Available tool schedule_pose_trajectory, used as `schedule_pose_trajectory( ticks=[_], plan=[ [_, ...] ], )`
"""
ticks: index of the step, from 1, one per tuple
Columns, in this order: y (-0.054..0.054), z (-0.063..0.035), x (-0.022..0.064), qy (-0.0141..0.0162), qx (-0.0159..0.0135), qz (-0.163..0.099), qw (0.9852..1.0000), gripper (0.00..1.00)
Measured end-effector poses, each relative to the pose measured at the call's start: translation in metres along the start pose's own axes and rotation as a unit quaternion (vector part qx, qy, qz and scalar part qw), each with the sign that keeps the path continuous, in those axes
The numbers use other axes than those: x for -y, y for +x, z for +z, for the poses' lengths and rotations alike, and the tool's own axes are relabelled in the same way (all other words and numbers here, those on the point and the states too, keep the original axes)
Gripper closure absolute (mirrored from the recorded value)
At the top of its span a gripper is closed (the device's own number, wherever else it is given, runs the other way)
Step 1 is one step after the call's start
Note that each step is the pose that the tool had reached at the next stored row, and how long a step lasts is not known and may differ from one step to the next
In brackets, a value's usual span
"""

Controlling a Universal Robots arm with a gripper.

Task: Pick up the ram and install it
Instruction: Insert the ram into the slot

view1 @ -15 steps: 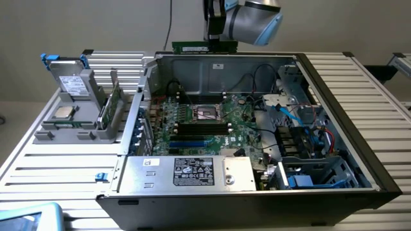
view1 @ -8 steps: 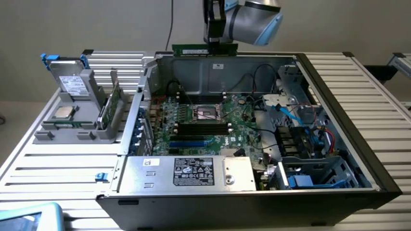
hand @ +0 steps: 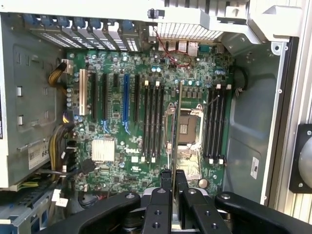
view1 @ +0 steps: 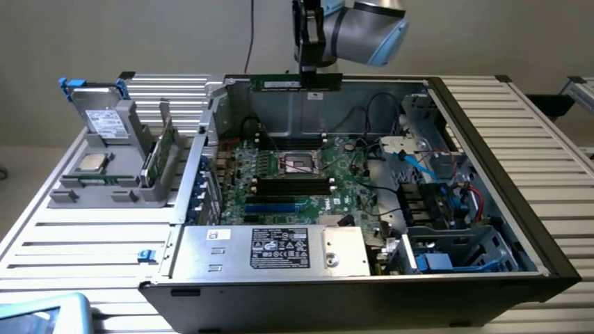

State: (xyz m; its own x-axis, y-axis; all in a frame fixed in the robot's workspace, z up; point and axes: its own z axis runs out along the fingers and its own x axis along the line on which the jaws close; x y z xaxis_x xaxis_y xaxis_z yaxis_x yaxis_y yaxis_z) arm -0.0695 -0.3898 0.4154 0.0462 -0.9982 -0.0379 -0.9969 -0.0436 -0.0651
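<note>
In the exterior view, I see my arm [view1: 371, 24] reaching in from the top. The gripper [view1: 314, 68] is pinched tight on the ram [view1: 292, 83]. The ram is a long, thin green stick. It hangs flat and level in the air, up over the back wall of the open computer case [view1: 483, 139]. Down inside the case lies the big green motherboard [view1: 278, 177]. At the front of the case sits a silver box [view1: 269, 250] with a label on it. On the exterior view's left, a gray holder [view1: 102, 188] stands on the white table [view1: 74, 243]. A small silver chip [view1: 91, 163] lies in the holder. Beside it something green [view1: 160, 156] stands on its edge. It may be another board, but I cannot see it well.

In the wrist view, I look straight down at the motherboard [hand: 122, 161]. The two black fingers [hand: 165, 183] are close together, with the ram [hand: 177, 122] held between them. I see the ram from its thin edge, so it looks like a narrow line. It crosses over one edge of the processor socket [hand: 187, 129]. Long black memory slots [hand: 153, 122] run on both sides of the socket, the same way the ram points. The ram is up above the board and sits in no slot.
</note>
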Motion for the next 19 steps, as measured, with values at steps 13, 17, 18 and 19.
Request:
schedule_pose_trajectory(
  ticks=[13,17,18,19],
  plan=[
    [0.009,0.0233,-0.0019,-0.0003,0.0,0.0,1.0,0.85],
    [0.013,0.0304,-0.0025,-0.0005,0.0,0.0,1.0,0.85],
    [0.014,0.0322,-0.0027,-0.0005,0.0,0.0,1.0,0.85],
    [0.015,0.0339,-0.0028,-0.0005,0.0,0.0,1.0,0.85]
  ],
)
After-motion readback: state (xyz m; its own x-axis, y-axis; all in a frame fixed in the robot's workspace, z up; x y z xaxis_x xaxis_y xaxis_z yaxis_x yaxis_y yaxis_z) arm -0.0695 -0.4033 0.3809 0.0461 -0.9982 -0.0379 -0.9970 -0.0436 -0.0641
